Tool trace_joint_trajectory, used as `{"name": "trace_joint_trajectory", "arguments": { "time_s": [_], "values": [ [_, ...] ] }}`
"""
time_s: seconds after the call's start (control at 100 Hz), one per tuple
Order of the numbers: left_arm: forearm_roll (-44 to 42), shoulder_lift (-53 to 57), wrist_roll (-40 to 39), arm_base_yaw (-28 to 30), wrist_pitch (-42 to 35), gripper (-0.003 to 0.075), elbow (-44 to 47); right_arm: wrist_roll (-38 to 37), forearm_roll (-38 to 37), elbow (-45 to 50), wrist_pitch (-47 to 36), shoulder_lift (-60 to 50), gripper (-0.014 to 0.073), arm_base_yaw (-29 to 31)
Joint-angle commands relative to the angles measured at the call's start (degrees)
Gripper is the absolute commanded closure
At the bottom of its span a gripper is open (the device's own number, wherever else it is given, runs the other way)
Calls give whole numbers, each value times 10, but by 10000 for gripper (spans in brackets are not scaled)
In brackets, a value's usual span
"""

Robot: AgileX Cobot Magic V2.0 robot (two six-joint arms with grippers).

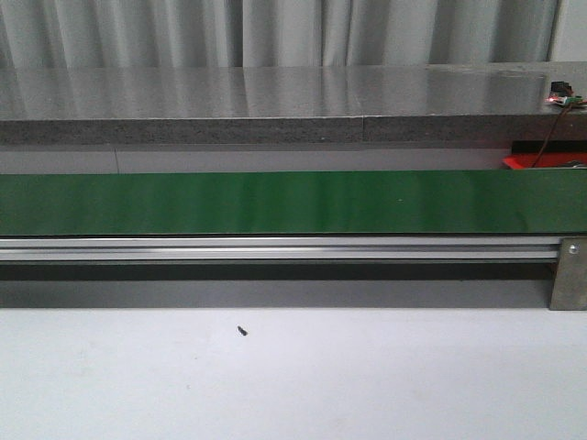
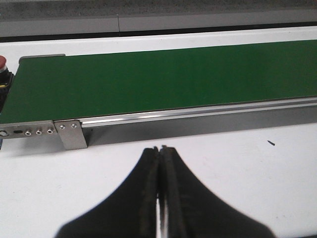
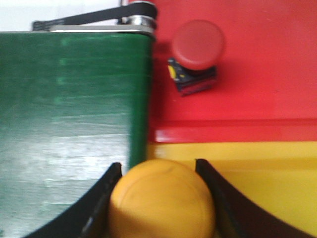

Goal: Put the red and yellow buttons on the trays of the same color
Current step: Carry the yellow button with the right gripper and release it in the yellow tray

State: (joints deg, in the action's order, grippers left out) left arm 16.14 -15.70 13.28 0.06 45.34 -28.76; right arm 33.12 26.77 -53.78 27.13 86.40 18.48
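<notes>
While gripped by right claw (image 3: 161,198): round, domed yellow btn (image 3: 161,198).

left wrist view: matte black curved-fingered left claw (image 2: 161,148), rubbery ribbed inner edges. right wrist view: matching black right claw (image 3: 158,171), smooth flared fingers, slightly glossy.

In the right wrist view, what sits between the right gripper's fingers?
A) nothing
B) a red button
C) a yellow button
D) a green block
C: the right gripper holds a yellow button between its fingers, over the yellow tray; the red button already lies on the red tray.
</notes>
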Motion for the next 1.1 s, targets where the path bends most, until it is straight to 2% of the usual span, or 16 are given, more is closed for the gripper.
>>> {"name": "trace_joint_trajectory", "arguments": {
  "time_s": [0.0,0.23,0.73,0.8,0.94,1.02,1.09],
  "values": [
    [12,-7,-2,-5,-40,740,-16,2,15,-1,-44,-24,496,14],
    [12,-7,-2,-5,-40,740,-16,2,17,30,-110,-11,496,29],
    [12,-7,-2,-5,-40,740,-16,2,43,33,-115,72,487,29],
    [12,-7,-2,-5,-40,740,-16,2,43,33,-116,71,421,29],
    [12,-7,-2,-5,-40,740,-16,2,43,33,-117,70,159,29],
    [12,-7,-2,-5,-40,740,-16,2,44,33,-117,69,102,29],
    [12,-7,-2,-5,-40,740,-16,2,46,33,-114,64,107,29]
  ]
}}
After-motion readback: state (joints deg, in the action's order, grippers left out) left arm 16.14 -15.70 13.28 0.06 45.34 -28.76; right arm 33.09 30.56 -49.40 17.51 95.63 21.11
